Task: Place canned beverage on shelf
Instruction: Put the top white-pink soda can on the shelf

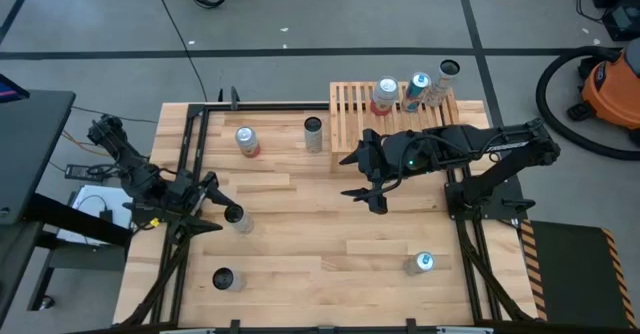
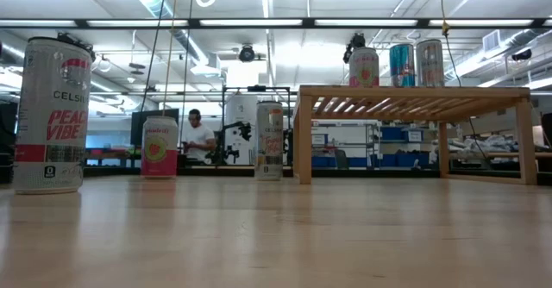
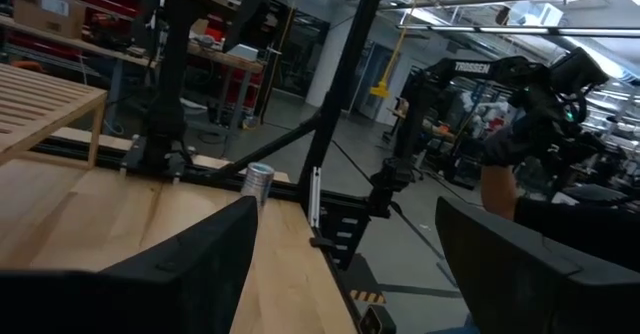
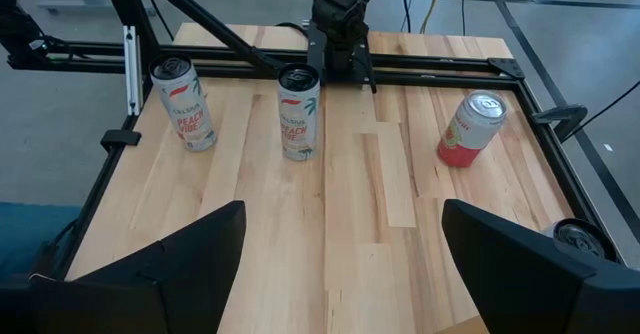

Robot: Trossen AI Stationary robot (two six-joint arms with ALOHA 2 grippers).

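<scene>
The light-wood slatted shelf stands at the table's far right, also in the low view. Three cans stand upright on its slats. On the table stand a pink can, a grey can, two Peach Vibe cans and a blue-topped can. My right gripper hangs open and empty just in front of the shelf. My left gripper is open and empty at the left, beside the farther Peach Vibe can.
A black metal frame runs along the table's left, far and right edges. The middle of the wooden table is bare boards. The right arm's base stands at the right edge. A person stands far behind the table.
</scene>
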